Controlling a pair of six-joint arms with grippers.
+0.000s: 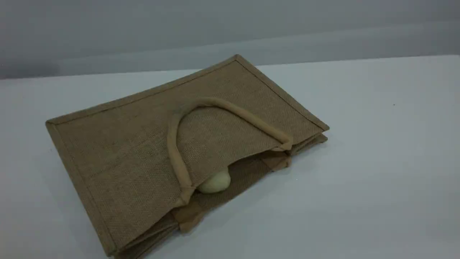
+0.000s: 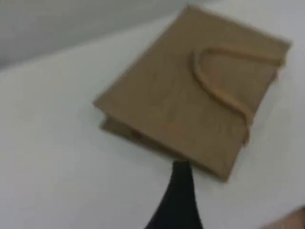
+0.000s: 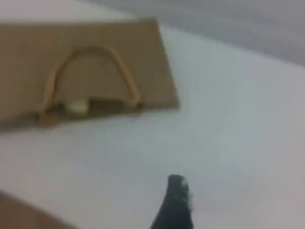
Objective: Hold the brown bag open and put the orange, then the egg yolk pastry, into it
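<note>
The brown bag point(image 1: 125, 144) lies flat on its side on the white table, its mouth facing the near right. One beige loop handle point(image 1: 176, 151) rests on its upper face. The egg yolk pastry point(image 1: 215, 182), a pale cream ball, sits just inside the mouth and is half covered by the top layer; it also shows in the right wrist view as the pastry point(image 3: 77, 106). The orange is out of view. Neither arm appears in the scene view. A dark left fingertip point(image 2: 180, 183) hovers off the bag point(image 2: 181, 95). A dark right fingertip point(image 3: 176, 200) hangs over bare table, away from the bag point(image 3: 95, 47). Nothing is held.
The white tabletop point(image 1: 377, 162) stretches wide to the right of the bag and in front of it. A grey wall point(image 1: 230, 28) stands behind the table's far edge. A blurred brown patch point(image 3: 19, 214) fills the right wrist view's lower left corner.
</note>
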